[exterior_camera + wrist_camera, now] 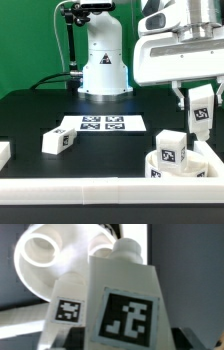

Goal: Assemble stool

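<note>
Exterior view: the fingers [179,99] are clenched on a white stool leg [200,112]. They hold it upright in the air just above the seat [205,158], toward the side of the seat on the exterior view's right. The step in hand looks like fitting this leg into the seat.

In the wrist view, the held leg fills the foreground. It is a blocky white piece with a black-and-white square tag on its face, and its rounded peg [127,247] points toward the seat. Beyond the peg, two open round sockets show in the thick white disc.

The next move probably calls for centring the peg over one of those sockets, lowering it straight down and seating it firmly.

A second leg [171,150] stands upright on the seat, apparently mounted. A third leg [58,142] lies loose on the black counter [30,115], well apart from the seat, on the exterior view's left.
</note>
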You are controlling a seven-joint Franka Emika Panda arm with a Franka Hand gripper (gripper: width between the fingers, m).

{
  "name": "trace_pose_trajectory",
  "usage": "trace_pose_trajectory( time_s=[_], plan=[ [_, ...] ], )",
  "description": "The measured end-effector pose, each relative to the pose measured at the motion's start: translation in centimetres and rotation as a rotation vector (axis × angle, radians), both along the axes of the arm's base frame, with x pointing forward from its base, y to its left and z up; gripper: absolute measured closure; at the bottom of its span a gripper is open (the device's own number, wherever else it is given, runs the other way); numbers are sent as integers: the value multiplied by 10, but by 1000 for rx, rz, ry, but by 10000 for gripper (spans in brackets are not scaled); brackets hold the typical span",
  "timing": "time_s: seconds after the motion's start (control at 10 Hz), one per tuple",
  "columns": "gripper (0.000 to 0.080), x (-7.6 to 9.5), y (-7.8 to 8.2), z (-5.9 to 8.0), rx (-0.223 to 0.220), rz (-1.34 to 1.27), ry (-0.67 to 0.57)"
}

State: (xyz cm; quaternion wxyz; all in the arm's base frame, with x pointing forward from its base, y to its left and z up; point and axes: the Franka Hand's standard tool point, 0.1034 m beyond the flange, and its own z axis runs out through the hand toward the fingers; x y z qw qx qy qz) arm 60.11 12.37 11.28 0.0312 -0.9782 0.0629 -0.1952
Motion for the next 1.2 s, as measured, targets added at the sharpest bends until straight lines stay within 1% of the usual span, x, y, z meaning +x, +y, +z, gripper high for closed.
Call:
trace_pose_trajectory(
  time_s=[0.1,0.2,0.3,0.6,0.7,0.8,0.9,1.0,1.1,1.2],
  plan=[
    [472,2,0,-1,-29,40,10],
    [472,5,-1,0,-46,60,5],
    [472,5,-1,-1,-39,50,8],
    [472,4,-1,-2,-39,50,9],
    [472,5,-2,-4,-50,70,9],
    [472,9,-5,-8,-73,99,7],
    [472,18,-2,-8,-99,125,-7],
    [472,24,-2,-5,-122,151,-18],
    [472,27,-3,-4,-128,158,-23],
    [472,26,-3,-5,-123,151,-21]
  ],
)
